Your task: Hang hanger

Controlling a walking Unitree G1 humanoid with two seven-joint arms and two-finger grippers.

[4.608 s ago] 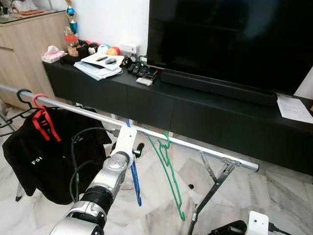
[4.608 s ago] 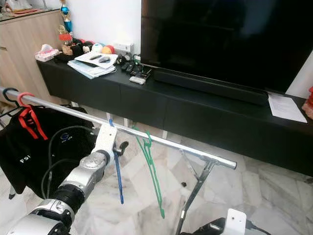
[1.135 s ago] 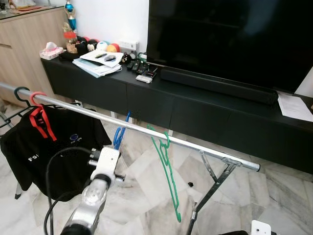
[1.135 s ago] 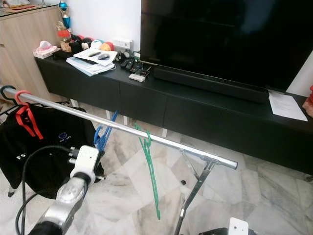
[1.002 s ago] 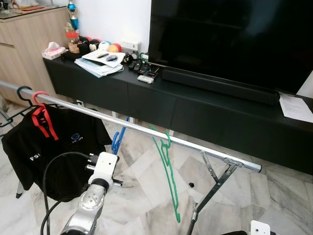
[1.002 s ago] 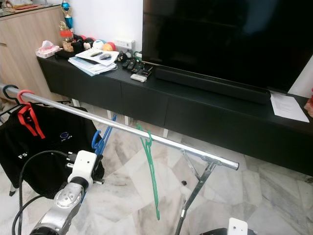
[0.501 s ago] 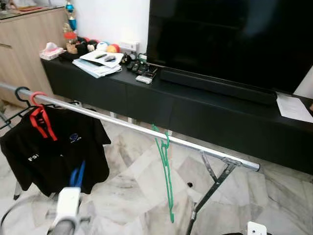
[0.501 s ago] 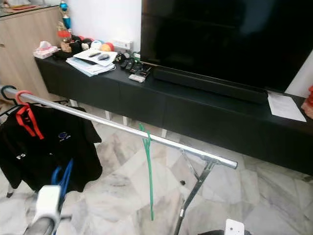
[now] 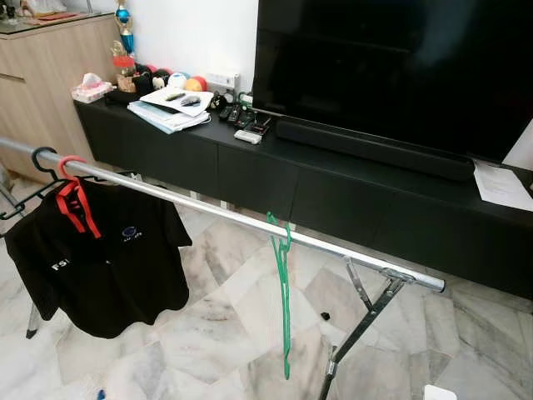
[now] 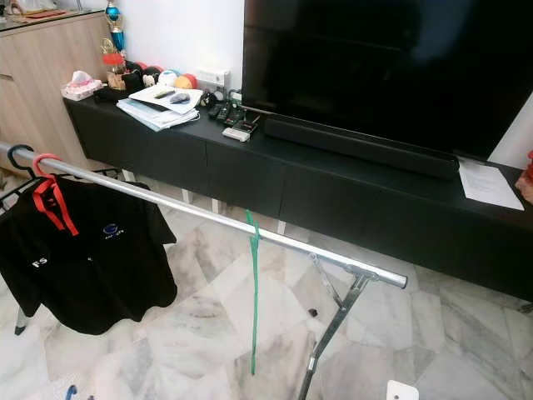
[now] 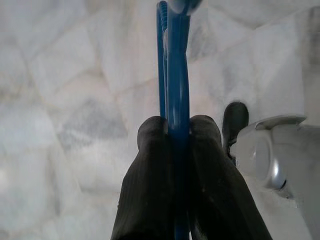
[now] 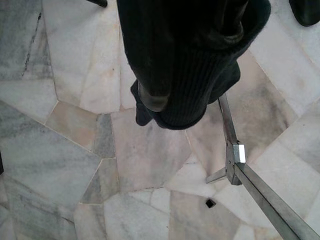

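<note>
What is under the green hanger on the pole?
Under the green hanger on the silver pole there is only bare marble floor. Nothing hangs on it. The pole's folding leg stands beside it, to the robot's right.

The black shirt hanging on the rail carries white letters at its 8 o'clock side; "FS" can be read, and any letters after that are lost in a fold. A small round blue-and-white emblem sits near the shirt's middle, too small to read. The sheet of paper on the TV cabinet shows nothing legible.
</note>
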